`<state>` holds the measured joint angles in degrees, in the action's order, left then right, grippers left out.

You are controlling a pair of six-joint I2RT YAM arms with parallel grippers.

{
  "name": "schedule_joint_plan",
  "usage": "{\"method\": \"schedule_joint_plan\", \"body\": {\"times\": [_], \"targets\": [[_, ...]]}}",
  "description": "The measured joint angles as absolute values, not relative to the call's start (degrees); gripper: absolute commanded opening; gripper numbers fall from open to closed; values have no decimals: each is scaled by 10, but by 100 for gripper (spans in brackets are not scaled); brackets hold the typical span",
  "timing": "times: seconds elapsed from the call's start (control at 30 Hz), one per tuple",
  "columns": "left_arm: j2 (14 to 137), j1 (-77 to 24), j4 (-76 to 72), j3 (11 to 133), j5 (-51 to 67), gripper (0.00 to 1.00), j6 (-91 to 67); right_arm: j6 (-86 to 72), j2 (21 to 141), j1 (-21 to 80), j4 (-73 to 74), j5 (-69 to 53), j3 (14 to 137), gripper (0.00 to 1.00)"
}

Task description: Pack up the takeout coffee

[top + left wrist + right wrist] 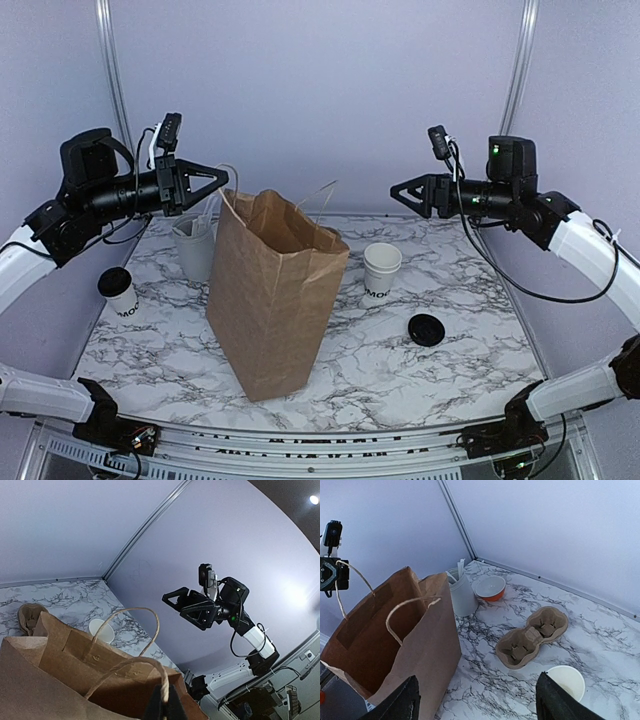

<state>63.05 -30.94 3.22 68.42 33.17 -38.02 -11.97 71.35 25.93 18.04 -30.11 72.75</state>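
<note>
The takeout coffee [117, 291], a small white cup with a black lid, stands at the table's left edge, apart from both grippers and out of both wrist views. An open brown paper bag [275, 290] stands upright in the middle. My left gripper [218, 181] is raised above the bag's back left corner. In the left wrist view the left gripper [167, 702] is shut on one twine handle [150, 665] of the bag. My right gripper [400, 192] hovers high at the right, open and empty; in its own view [477, 705] the jaws stand wide apart.
A lidless white cup [381, 270] stands right of the bag, with a loose black lid [427, 329] in front of it. A grey-white utensil holder [195, 246] stands behind the bag's left. An orange bowl [490, 588] and a cardboard cup carrier [532, 636] lie behind the bag.
</note>
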Motion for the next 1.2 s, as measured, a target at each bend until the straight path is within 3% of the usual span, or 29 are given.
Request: {"method": "schedule_joint_plan", "body": {"times": [0.5, 1.2], "targets": [[529, -244, 190, 602, 274, 2, -339, -114, 761, 281, 190, -248, 733, 77], [580, -170, 338, 735, 227, 0, -258, -66, 886, 391, 213, -96, 786, 77]]}}
